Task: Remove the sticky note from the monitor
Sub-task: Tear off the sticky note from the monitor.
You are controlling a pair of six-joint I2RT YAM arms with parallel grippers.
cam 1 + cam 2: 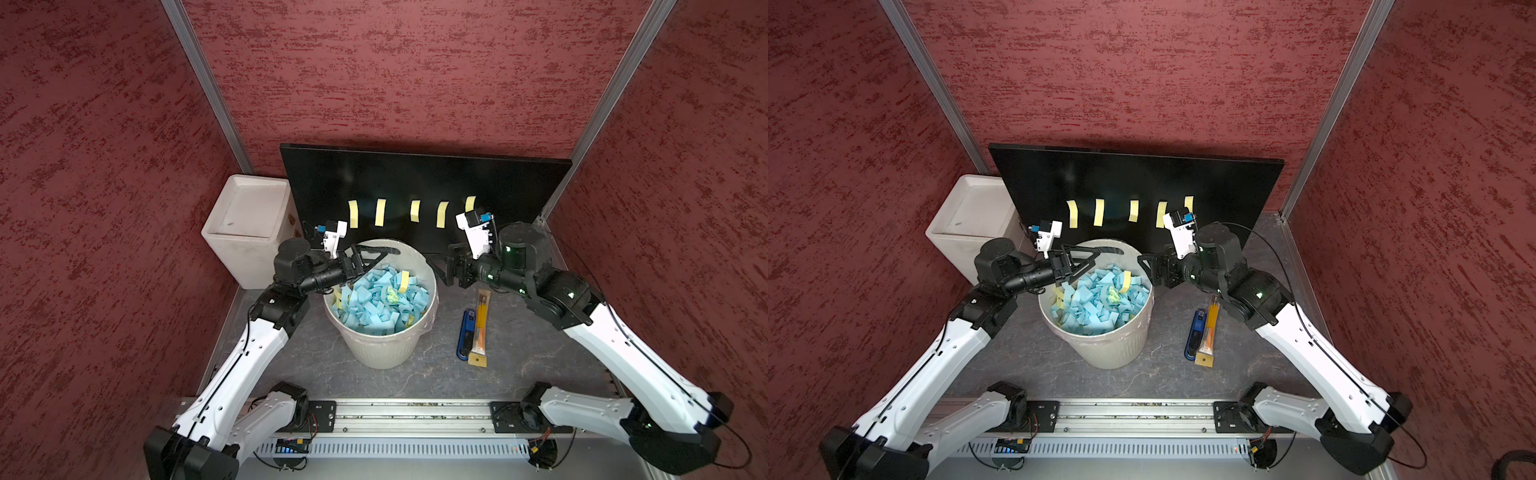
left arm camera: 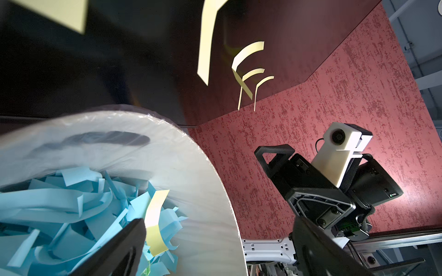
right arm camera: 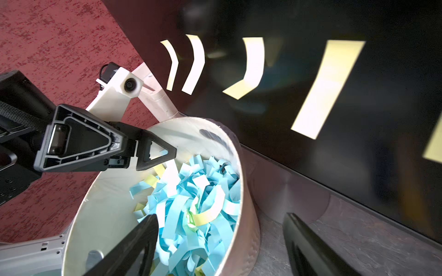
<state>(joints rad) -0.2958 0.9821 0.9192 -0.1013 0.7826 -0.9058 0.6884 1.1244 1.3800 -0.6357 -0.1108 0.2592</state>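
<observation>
**Monitor leans on the back wall with five notes on its face**

Monitor [image 1: 415,174] stands at the back of the grey surface [image 1: 519,357], tilted against the red wall, its dark screen facing the arms. A row of five yellow sticky notes [image 1: 414,210] is stuck across its lower half, and their free ends curl away from the glass in both wrist views.

Just in front of it stands a round white bin [image 1: 386,353] heaped with blue and yellow paper strips. The left pincer [image 1: 380,259] hangs over the bin's far rim with its jaws spread and nothing between them. One yellow strip [image 2: 155,219] lies on top of the pile, close to a fingertip [image 2: 134,239].

The right pincer [image 1: 442,268] sits just beside the bin's right rim, in front of the monitor's screen. Its jaws are also spread and empty. A square white tub [image 1: 249,257] stands to the left of the monitor.
</observation>
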